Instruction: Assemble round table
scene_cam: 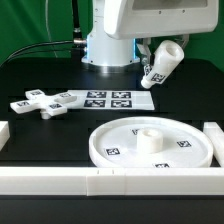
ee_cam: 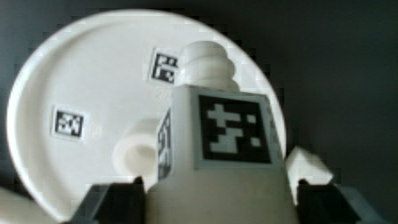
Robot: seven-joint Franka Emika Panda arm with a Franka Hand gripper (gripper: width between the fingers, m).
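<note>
Aloft | post (scene_cam: 163, 60): white, short, tagged, tilted | pincer (ee_cam: 214, 197): clamped on post

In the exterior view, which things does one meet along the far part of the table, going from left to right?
Cross-shaped piece → marker board → short post, held in the tool.

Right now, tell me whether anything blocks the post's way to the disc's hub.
Nothing visible does. The post, held in the gripper, hangs in open air; the hub on the disc stands bare.
</note>
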